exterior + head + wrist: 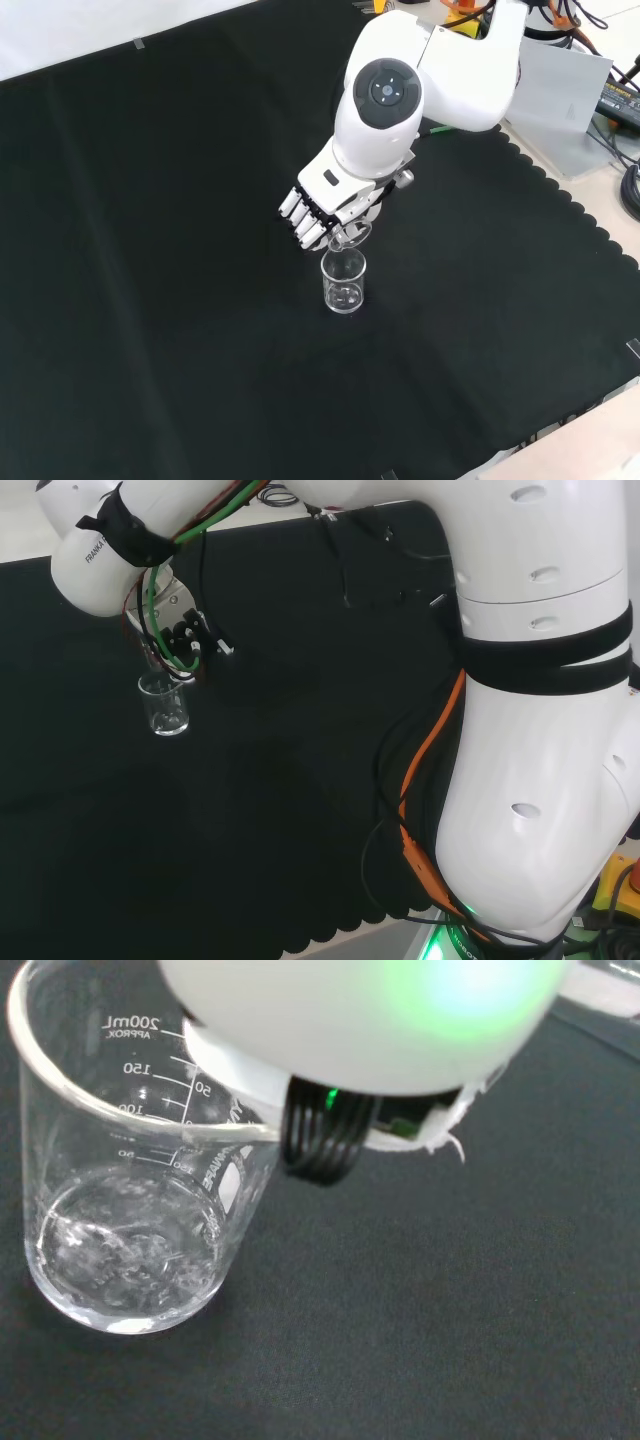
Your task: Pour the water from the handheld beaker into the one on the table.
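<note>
The table beaker [343,283] stands upright on the black cloth [150,250], near the middle of the bench in the front view. In the wrist view this beaker [130,1190] is clear glass with printed graduations, and water lies in its bottom, rippled and well below the marked lines.

Directly above its rim, in the front view, a second clear vessel, the held beaker [349,236], is tipped with its mouth toward the table beaker; its lip lies just over the table beaker's rim. Whether the two touch cannot be told. In the head view the table beaker [164,704] stands just below the hand's black mechanism, with a glint of the held beaker [152,663] just above its rim.

The hand [325,205] is immediately above and to the left of the table beaker in the front view, its white fingers [300,222] curled and clenched around the held beaker. The fingertips end just short of the table beaker's rim and are clear of it.

Above the hand in the front view stands the arm's white link [385,110] with its round grey cap. In the head view the arm's large links [540,730] rise well to the right of the table beaker, with orange and black cables running down them.
</note>
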Controlling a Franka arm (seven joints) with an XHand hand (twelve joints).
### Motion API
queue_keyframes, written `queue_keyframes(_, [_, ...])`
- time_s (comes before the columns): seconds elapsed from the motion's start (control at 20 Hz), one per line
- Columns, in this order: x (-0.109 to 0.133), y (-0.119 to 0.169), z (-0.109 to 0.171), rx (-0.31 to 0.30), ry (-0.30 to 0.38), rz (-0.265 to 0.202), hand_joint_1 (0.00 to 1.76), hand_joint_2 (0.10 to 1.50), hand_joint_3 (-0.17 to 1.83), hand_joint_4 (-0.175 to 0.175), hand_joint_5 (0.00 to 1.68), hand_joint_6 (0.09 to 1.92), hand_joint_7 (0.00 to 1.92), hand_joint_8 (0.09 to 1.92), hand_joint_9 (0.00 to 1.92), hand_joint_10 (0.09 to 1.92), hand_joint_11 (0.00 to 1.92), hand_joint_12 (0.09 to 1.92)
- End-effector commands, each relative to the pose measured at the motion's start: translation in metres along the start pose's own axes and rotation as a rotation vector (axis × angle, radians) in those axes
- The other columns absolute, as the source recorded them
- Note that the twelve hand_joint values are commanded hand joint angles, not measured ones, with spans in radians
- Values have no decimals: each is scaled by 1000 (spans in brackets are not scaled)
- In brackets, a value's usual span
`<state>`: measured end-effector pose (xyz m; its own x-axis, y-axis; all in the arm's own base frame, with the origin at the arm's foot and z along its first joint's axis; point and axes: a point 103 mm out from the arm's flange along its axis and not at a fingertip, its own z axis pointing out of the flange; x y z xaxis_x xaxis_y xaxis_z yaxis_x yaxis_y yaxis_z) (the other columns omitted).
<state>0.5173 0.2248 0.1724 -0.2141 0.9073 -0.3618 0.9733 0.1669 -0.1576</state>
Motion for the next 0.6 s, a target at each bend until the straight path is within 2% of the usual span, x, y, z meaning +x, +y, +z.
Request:
queue_keyframes(0.05, [0,0,-1,3,0,-3,1424,488,1191,-175,915,1566,1102,1255,1220,1135,917,1063])
queue_keyframes(0.2, [0,-1,-1,2,0,3,1425,488,1191,-175,914,1566,1102,1255,1220,1135,916,1063])
queue_keyframes(0.6, [-9,1,7,-9,69,9,1425,487,1192,-175,915,1566,1102,1255,1222,1135,916,1063])
